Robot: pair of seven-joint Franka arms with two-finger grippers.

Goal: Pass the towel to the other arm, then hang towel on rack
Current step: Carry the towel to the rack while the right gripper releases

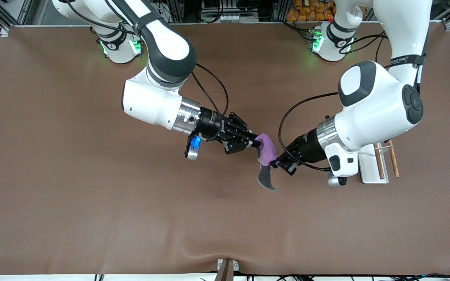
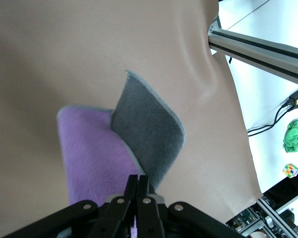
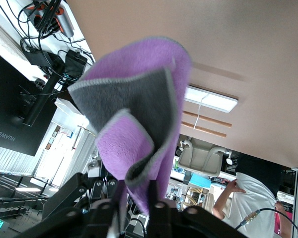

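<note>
A purple and grey towel point(image 1: 266, 154) hangs in the air over the middle of the table between the two grippers. The left gripper point(image 1: 276, 163) is shut on the towel's side edge; in the left wrist view its fingers point(image 2: 139, 181) pinch the towel point(image 2: 89, 148) where purple meets grey. At the towel's upper end is the right gripper point(image 1: 257, 142). In the right wrist view the right gripper point(image 3: 136, 191) has its fingers parted, with the towel point(image 3: 139, 99) loose between them. The rack point(image 1: 373, 166), a white base with two brown rods, stands partly hidden under the left arm's wrist.
The brown table cover point(image 1: 92, 203) stretches wide on all sides of the towel. In the right wrist view the rack point(image 3: 211, 101) shows on the table past the towel. A small bracket point(image 1: 227, 269) sits at the table edge nearest the front camera.
</note>
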